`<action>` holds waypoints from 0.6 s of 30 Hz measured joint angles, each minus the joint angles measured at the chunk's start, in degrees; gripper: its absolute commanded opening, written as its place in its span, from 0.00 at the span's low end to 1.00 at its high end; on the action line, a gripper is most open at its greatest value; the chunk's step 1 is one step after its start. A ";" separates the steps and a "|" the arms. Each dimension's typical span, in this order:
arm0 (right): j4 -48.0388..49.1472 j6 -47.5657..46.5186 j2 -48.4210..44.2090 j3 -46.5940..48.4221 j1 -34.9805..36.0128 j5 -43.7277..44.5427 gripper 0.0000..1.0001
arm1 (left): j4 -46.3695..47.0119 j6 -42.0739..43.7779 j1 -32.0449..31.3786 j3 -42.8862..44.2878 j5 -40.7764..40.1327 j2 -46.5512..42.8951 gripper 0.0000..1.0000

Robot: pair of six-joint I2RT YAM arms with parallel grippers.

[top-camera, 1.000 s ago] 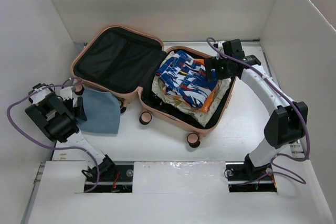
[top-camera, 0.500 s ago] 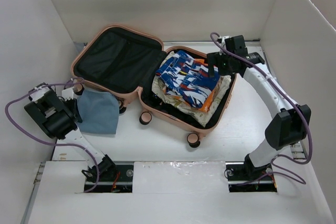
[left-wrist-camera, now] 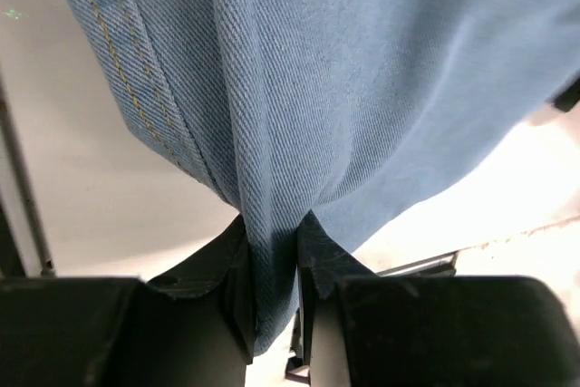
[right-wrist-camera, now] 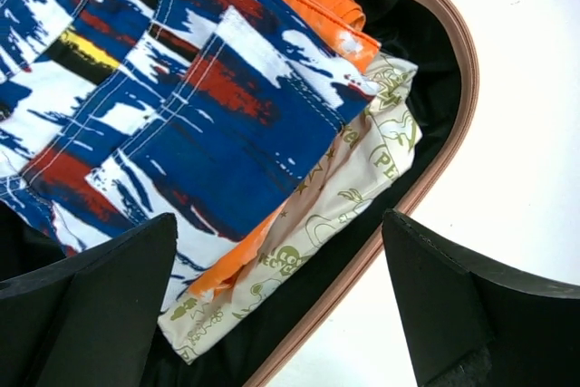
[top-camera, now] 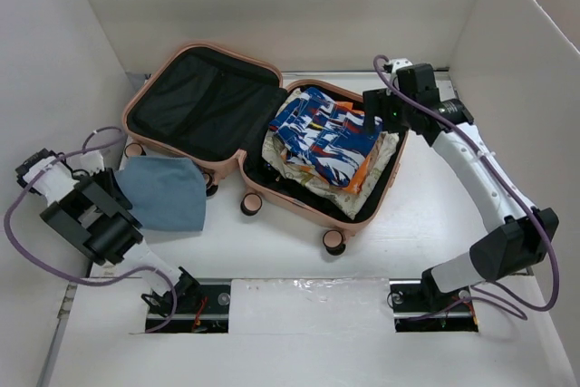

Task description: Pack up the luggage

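The salmon-pink luggage (top-camera: 290, 203) lies open on the table, its left half showing bare black lining (top-camera: 199, 106). Its right half holds a blue, white and red patterned garment (top-camera: 322, 138) over orange and cream printed cloths (top-camera: 299, 174). A folded blue denim cloth (top-camera: 163, 192) lies left of the case. My left gripper (top-camera: 118, 189) is shut on that cloth's left edge, and the fabric (left-wrist-camera: 344, 88) is pinched between the fingers (left-wrist-camera: 272, 242). My right gripper (top-camera: 385, 115) hovers open over the case's far right corner, with its rim (right-wrist-camera: 426, 178) and the cream cloth (right-wrist-camera: 362, 178) below.
White walls close in the table at the back and on both sides. The case's black wheels (top-camera: 333, 242) stick out toward the near edge. Purple cables trail from both arms.
My left gripper has shut on the denim cloth and lifted, tugging its edge. My right gripper has moved a little right and back, away from the clothes.
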 measured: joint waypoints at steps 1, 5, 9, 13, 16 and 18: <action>-0.17 0.20 -0.15 0.00 0.98 0.79 0.98 | -0.20 -0.44 0.00 0.02 0.46 -1.95 0.00; -0.83 1.60 -0.24 0.00 8.24 2.19 0.98 | -1.07 -2.14 -0.13 0.33 1.97 -8.92 0.00; 3.08 3.96 -0.28 -1.36 19.69 -0.20 0.98 | -2.29 -3.91 -0.94 2.47 2.40 -14.08 0.00; 7.37 5.70 1.68 -1.60 27.85 -3.21 0.98 | -2.80 -6.36 -4.55 6.82 2.38 -16.96 0.00; 9.14 6.51 4.85 -0.44 29.42 -4.42 0.98 | -2.86 -8.85 -8.61 11.08 2.80 -18.43 0.00; 9.77 6.82 6.58 0.02 29.44 -4.96 0.98 | -2.91 -11.08 -11.93 14.23 2.82 -19.28 0.00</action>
